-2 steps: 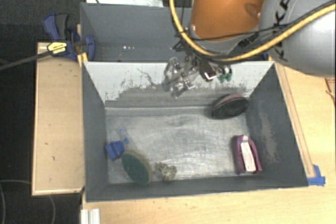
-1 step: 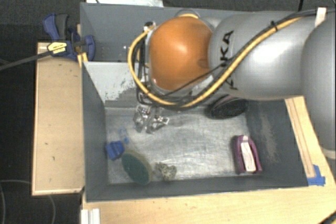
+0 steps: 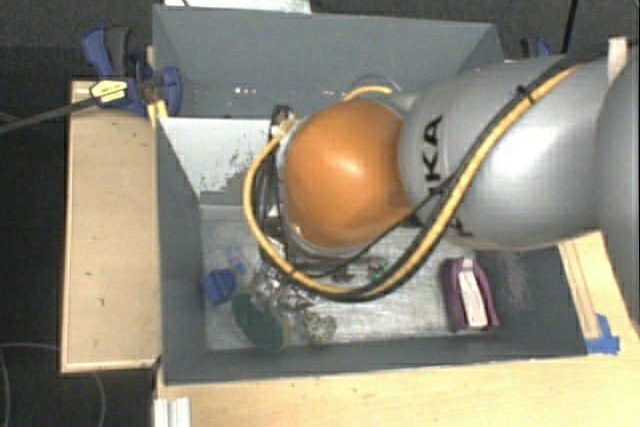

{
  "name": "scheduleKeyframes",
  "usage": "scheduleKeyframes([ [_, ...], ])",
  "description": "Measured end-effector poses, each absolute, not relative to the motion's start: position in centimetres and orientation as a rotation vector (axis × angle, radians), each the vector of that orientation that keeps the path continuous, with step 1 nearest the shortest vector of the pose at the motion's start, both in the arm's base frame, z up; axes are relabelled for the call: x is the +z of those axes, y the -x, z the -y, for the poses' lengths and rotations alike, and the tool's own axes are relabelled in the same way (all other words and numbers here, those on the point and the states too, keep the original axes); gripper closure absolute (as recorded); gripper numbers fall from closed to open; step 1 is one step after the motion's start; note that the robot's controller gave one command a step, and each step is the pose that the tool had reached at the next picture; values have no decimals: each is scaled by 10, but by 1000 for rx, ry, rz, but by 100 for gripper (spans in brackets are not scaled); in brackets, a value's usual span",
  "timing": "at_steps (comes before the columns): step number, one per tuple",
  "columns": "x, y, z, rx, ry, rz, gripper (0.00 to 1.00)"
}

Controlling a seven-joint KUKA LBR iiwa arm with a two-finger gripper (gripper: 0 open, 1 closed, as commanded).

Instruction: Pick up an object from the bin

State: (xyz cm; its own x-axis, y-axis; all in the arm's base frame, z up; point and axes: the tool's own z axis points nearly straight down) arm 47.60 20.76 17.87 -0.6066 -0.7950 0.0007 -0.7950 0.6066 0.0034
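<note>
My gripper point(image 3: 281, 296) reaches down into the front left part of the bin, mostly hidden under the arm's orange cover. Just in front of it, near the bin's front wall, lies a dark green oval thing point(image 3: 260, 324). To its left sits a small blue thing point(image 3: 218, 285). A small pale, greyish piece point(image 3: 321, 325) rests just right of the green oval.
A purple and white box-like thing point(image 3: 468, 294) lies at the bin's front right. A tiny green bit point(image 3: 376, 266) peeks out beneath the arm. The arm and its yellow cable cover the middle of the bin.
</note>
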Motion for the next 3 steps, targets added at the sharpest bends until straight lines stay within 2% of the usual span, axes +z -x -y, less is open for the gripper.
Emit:
scheduleKeyframes([
  [1,161,-479,-197,-1,-1270,2872,100],
  [2,147,-488,-192,0,-961,2988,100],
  [3,147,-488,-192,0,-964,2988,0],
])
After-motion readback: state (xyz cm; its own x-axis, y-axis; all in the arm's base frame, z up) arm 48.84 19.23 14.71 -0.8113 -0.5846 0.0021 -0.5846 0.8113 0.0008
